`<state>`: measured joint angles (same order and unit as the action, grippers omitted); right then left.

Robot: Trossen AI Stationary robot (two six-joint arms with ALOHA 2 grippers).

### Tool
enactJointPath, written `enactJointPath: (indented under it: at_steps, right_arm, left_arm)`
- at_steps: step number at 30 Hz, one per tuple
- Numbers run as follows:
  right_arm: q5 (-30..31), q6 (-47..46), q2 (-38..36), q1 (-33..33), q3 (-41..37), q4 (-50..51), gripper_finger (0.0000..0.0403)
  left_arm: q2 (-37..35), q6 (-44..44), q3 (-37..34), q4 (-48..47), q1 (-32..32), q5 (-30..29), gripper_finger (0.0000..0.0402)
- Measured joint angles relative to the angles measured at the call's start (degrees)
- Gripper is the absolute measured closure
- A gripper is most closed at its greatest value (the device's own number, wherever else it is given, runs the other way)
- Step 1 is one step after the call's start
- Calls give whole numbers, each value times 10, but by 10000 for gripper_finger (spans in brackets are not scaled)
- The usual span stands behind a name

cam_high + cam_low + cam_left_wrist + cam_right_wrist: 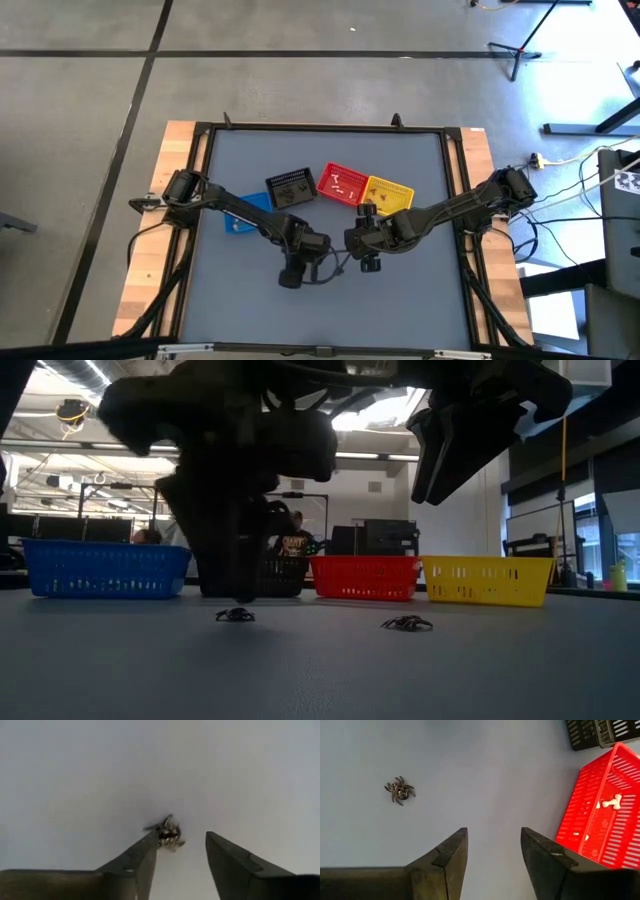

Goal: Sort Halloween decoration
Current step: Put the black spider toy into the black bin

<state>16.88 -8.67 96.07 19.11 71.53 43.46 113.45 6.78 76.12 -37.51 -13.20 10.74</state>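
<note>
While a small dark spider trinket [167, 834] is lying on the grey table [400, 300], the left gripper [181, 851] is hanging right down over it, claw apart, one fingertip [149, 840] touching or just beside the spider, nothing clamped. Low down, that spider is sitting on the tabletop under the gripper. A second spider [399, 790] is resting on the table apart from the right gripper [493, 846], whose fingers are standing apart, holding nothing. Behind, blue [105, 568], black [291, 187], red [600, 815] and yellow [487, 580] baskets are lining up; a pale bone [611, 801] is lying in the red one.
</note>
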Motion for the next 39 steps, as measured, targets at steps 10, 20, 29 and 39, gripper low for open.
enactJointPath:
  at_steps: [10, 20, 29, 39]
  right_arm:
    - [0, 0, 0, 0, 0, 0, 221]
    - [0, 0, 0, 0, 0, 0, 221]
    - [0, 0, 0, 0, 0, 0, 221]
    - [0, 0, 0, 0, 0, -1, 221]
  left_arm:
    - [0, -231, 0, -4, -4, -55, 192]
    - [3, -445, -15, 28, -34, -60, 195]
    - [2, -446, -26, 37, -40, -89, 221]
    - [2, -421, -26, 37, -17, -87, 226]
